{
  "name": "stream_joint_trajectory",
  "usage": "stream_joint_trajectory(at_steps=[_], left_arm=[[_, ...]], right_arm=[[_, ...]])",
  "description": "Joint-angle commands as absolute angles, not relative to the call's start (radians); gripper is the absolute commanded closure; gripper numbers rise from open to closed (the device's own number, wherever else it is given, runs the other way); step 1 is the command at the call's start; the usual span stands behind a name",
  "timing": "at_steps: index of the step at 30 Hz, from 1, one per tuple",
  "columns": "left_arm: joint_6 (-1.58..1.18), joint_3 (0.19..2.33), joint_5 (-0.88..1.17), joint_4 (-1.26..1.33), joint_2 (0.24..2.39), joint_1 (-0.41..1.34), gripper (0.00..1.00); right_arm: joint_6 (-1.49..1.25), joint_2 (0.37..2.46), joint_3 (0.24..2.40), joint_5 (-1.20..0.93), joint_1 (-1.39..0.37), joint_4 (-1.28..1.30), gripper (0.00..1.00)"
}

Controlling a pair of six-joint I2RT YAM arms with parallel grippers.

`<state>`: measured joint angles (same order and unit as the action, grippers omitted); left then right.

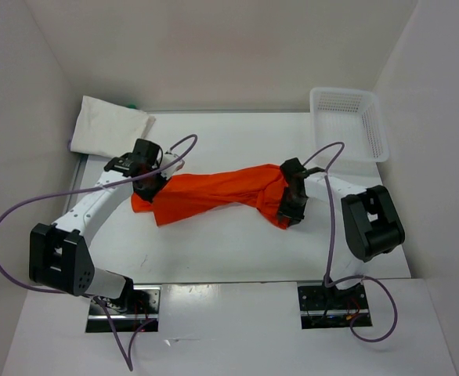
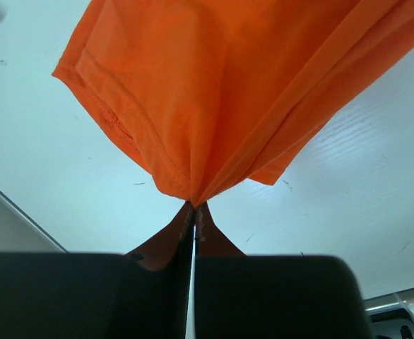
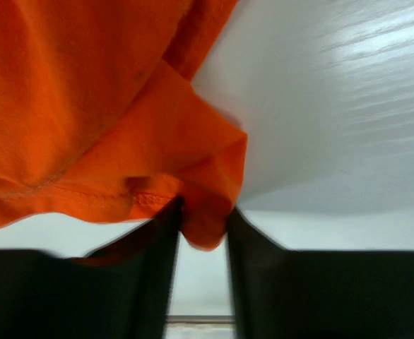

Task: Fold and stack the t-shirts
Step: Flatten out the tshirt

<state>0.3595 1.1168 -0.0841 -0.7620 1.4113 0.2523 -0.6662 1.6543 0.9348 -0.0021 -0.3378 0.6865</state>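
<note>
White table [image 1: 229, 254] boxed in by plain white walls, pretty bare setup. Closest to the camera are the two arm bases at the near edge, with purple cables [image 1: 2, 227] looping off them.

Mid-table is the orange-red t-shirt [image 1: 214, 192], pulled out into a long bunched-up band that runs left to right between the two arms, with some of it drooping onto the table.

The left gripper [image 2: 193, 212] is clamped tight on the shirt's left end. In its wrist view the jaws meet with no gap, and the cloth fans out from that pinch point (you can see a hem seam running down toward it).

The right gripper [image 3: 203, 212] is at the other end of the shirt. Its fingers [image 3: 157, 240] stand partway apart, and a folded corner of the orange cloth sits down between the tips. I honestly can't tell if it's actually gripping it or if the cloth is just hanging in there.

Farther back, a folded white t-shirt [image 1: 108, 127] sits in the far left corner, with a tiny sliver of green cloth [image 1: 132, 104] poking out behind it. Over in the far right corner there's a white mesh basket [image 1: 374, 133], well apart from the orange shirt.
</note>
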Motion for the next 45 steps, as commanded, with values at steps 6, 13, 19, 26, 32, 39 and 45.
stream_joint_trajectory(at_steps=[6,13,19,26,32,39,45], left_arm=[[0.408,1.208,-0.213,-0.756,1.385,0.184,1.00],[0.486,1.778,-0.239,-0.802,1.496,0.035,1.00],[0.561,1.887,-0.319,-0.815,1.474,-0.024,1.00],[0.635,1.758,-0.371,-0.775,1.381,-0.084,1.00],[0.672,1.610,-0.264,-0.816,1.318,-0.081,1.00],[0.713,1.121,-0.262,-0.860,1.250,-0.040,1.00],[0.686,1.121,-0.229,-0.873,1.345,-0.040,1.00]], right_arm=[[-0.652,1.643,1.119,0.050,-0.299,0.674,1.00],[-0.465,1.663,2.080,0.097,-0.121,0.971,1.00],[-0.446,1.577,2.115,0.031,-0.071,1.006,1.00],[-0.425,1.379,1.771,-0.018,-0.071,1.015,1.00],[-0.471,1.235,1.387,-0.150,-0.104,0.980,1.00],[-0.637,1.104,0.893,-0.299,-0.219,0.888,1.00],[-0.578,1.265,1.058,-0.267,-0.229,0.887,1.00]])
